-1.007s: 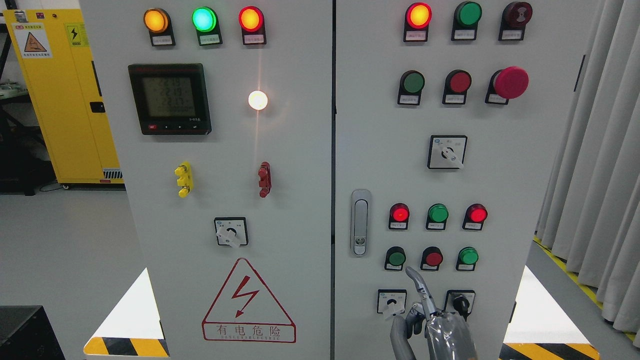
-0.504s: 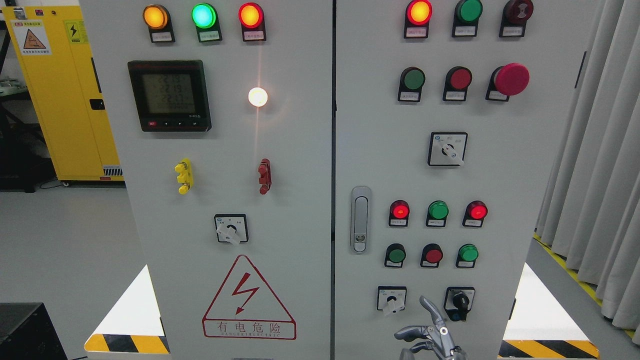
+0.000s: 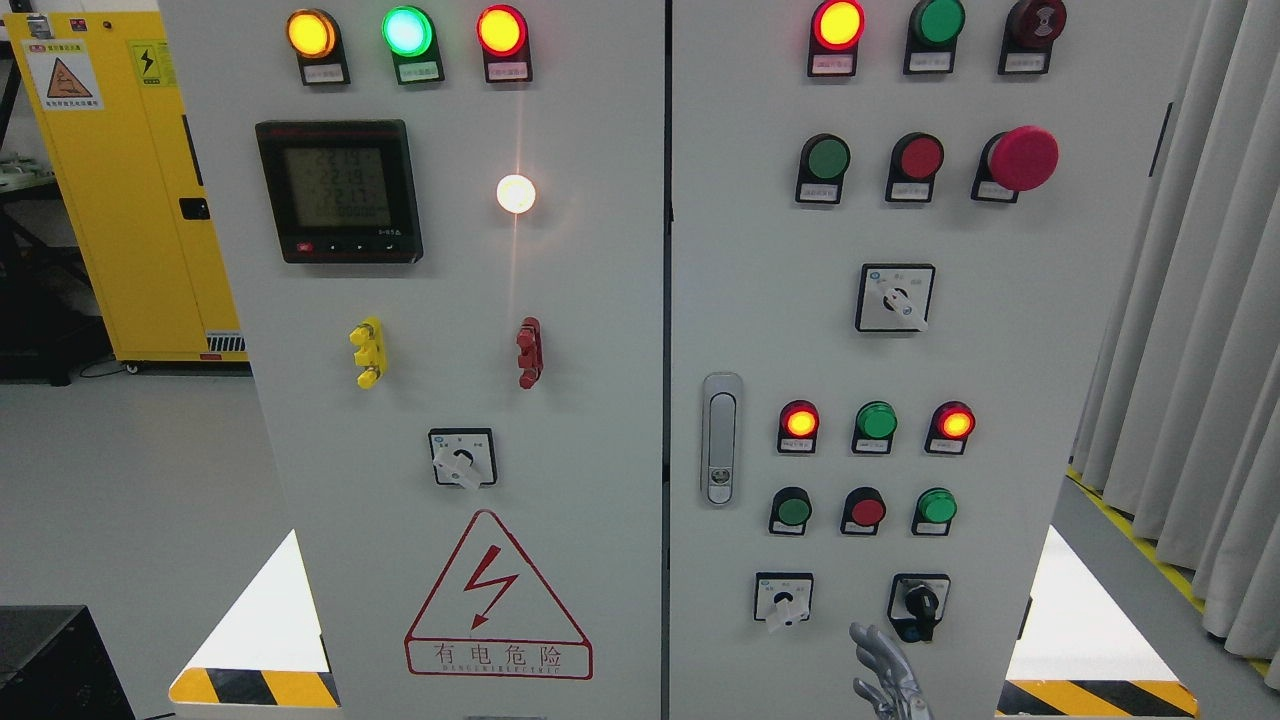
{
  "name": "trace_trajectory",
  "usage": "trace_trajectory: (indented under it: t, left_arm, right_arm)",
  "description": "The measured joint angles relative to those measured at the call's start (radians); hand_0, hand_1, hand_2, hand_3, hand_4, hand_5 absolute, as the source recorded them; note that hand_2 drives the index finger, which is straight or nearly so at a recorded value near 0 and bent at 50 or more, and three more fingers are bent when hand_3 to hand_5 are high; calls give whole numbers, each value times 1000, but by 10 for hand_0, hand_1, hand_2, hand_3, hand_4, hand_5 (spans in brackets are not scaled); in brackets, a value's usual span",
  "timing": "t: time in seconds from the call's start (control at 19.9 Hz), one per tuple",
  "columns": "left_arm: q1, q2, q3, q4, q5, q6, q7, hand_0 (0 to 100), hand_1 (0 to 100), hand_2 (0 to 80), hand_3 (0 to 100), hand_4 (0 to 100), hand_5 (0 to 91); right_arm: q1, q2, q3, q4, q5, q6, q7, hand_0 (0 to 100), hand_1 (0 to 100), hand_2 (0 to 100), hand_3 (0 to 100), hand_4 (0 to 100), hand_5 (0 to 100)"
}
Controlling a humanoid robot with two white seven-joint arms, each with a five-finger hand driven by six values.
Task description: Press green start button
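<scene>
A grey control cabinet fills the head view. On its right door, a dark green push button sits in the lower row, left of a red button and a brighter green button. Another green button sits higher up. My right hand shows only at the bottom edge, below and to the right of the lower dark green button and clear of the panel's buttons. Its fingers are loosely spread and hold nothing. The left hand is out of view.
Two rotary switches sit just above my hand. Red lamps glow either side of a green lamp. A door latch is to the left. A red mushroom stop button is upper right. Curtains hang at right.
My right hand has dropped from just under the lower dark green button down to the bottom edge, mostly out of view. The two lower red lamps now glow more orange.
</scene>
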Motion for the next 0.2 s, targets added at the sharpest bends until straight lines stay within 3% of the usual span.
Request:
trace_trajectory:
  t: [0.2]
  left_arm:
    - [0, 0, 0, 0, 0, 0, 0, 120, 556, 0, 0, 0, 0]
  right_arm:
    - [1, -1, 6, -8, -10, 5, 1, 624, 647, 0, 0, 0, 0]
